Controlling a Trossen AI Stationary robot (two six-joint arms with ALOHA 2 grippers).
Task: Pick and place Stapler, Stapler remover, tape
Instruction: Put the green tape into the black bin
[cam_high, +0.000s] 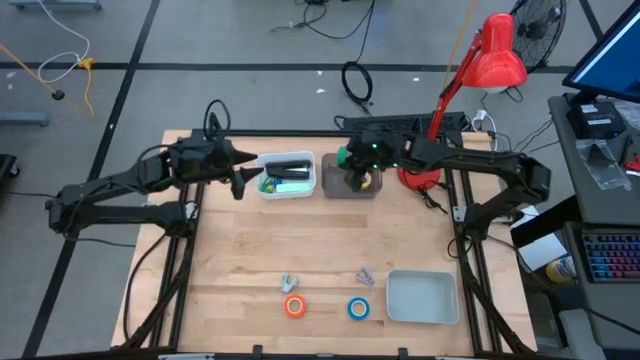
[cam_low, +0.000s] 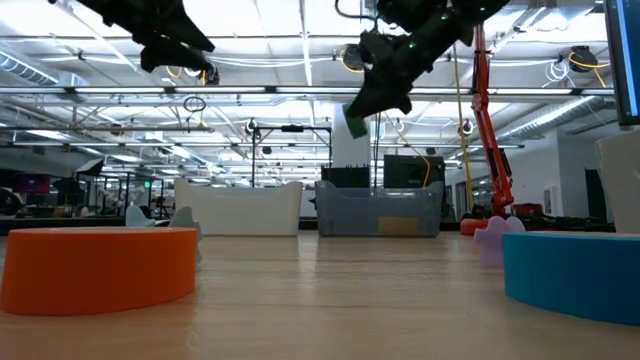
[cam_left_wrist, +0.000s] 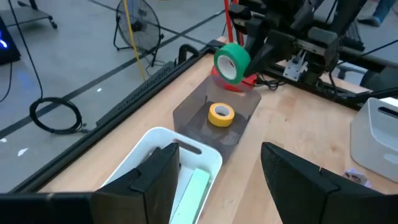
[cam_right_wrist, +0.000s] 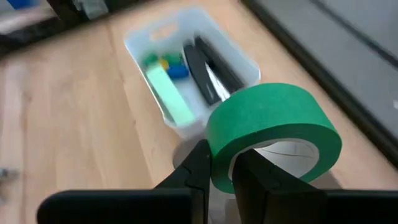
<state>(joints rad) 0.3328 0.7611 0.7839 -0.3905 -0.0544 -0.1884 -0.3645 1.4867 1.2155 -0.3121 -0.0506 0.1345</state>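
My right gripper (cam_high: 350, 162) is shut on a green tape roll (cam_right_wrist: 273, 130) above the grey bin (cam_left_wrist: 193, 112), where a yellow tape roll (cam_left_wrist: 221, 114) lies flat. My left gripper (cam_left_wrist: 217, 168) stands open with nothing between its fingers, above the table just left of the white bin (cam_high: 288, 175). That bin holds a black stapler (cam_right_wrist: 211, 68) and a pale green block (cam_right_wrist: 169, 96). An orange tape roll (cam_high: 294, 306) and a blue one (cam_high: 359, 309) lie flat near the table's near edge, with two small stapler removers (cam_high: 290, 283) (cam_high: 365, 276) just behind them. My right gripper pinches the green roll's wall (cam_right_wrist: 221, 171) between its two fingers, one finger (cam_right_wrist: 196, 165) outside the ring and the other (cam_right_wrist: 249, 177) in its pale core. The fingers slant down from the table's right side. The roll hangs lifted clear above the grey bin, tilted.
A white tray (cam_high: 422, 297) sits at the near right of the table. A red desk lamp (cam_high: 495, 55) stands at the far right behind the right arm. Bare wood lies between the bins and the near rolls.
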